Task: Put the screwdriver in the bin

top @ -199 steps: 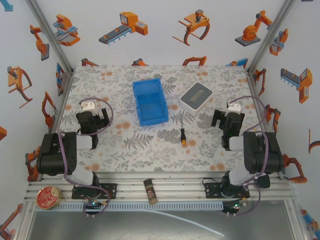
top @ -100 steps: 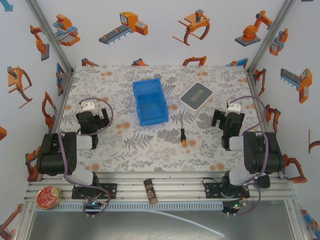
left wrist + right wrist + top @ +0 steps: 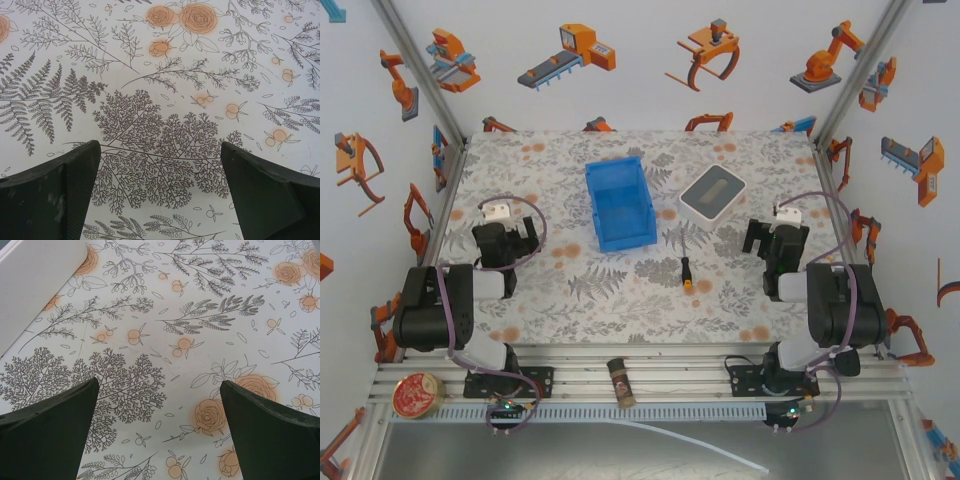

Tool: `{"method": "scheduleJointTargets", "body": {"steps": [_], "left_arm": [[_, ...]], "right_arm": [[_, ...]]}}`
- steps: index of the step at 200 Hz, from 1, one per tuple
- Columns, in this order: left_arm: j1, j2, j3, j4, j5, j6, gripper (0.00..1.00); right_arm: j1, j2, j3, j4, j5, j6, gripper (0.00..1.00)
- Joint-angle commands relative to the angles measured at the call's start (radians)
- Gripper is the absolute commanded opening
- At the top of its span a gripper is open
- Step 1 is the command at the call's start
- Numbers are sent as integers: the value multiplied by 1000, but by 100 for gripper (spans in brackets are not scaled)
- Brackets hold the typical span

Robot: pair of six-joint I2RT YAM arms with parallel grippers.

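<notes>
The screwdriver (image 3: 686, 274), short with a black handle and an orange end, lies on the patterned table between the arms, nearer the right one. The blue bin (image 3: 620, 203) stands open-topped behind it, left of centre. My left gripper (image 3: 502, 222) hovers at the table's left, well apart from both; its jaws stand open over bare cloth (image 3: 160, 150). My right gripper (image 3: 777, 225) sits at the right, a short way right of the screwdriver, also open with nothing between its fingers (image 3: 159, 390).
A flat white device with a grey top (image 3: 712, 192) lies right of the bin; its white edge (image 3: 35, 285) shows at the right wrist view's upper left. A brown cylinder (image 3: 619, 381) and a red tin (image 3: 417, 394) rest on the front rail.
</notes>
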Motion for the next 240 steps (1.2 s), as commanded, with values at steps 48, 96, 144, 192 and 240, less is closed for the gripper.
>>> {"method": "scheduleJointTargets", "body": {"steps": [48, 96, 144, 192, 240], "left_arm": [[-6, -4, 16, 5, 0, 16, 97], [-8, -95, 123, -255, -6, 17, 97], [-12, -225, 265, -652, 48, 58, 97], [-15, -336, 563, -1260, 175, 140, 97], [-29, -424, 699, -1498, 289, 256, 94]], "right_arm": [[-6, -34, 21, -5, 32, 24, 99], [-1, -238, 89, -284, 63, 20, 99], [24, -405, 264, -778, 138, 247, 99], [149, -529, 435, -1325, 184, 455, 96], [321, -483, 467, -1480, 33, 551, 84]]}}
